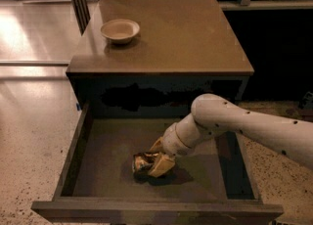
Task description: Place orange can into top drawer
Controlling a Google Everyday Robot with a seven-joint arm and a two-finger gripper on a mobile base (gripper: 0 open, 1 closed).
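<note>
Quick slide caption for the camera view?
Tool low inside open top drawer, gripping orange can near its floor.

gripper [159,159] in top drawer [73,155], clasping orange can [141,163], hides part of it; arm [254,126] cropped.

pretty dim warm light, floor [22,38] glare at 10 o'clock, gripper [156,161] clutching orange can [141,163] at 6 o'clock, soft shadow under it

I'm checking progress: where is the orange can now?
In the camera view, the orange can is inside the open top drawer, mid-floor toward the front, held by the gripper.
</note>
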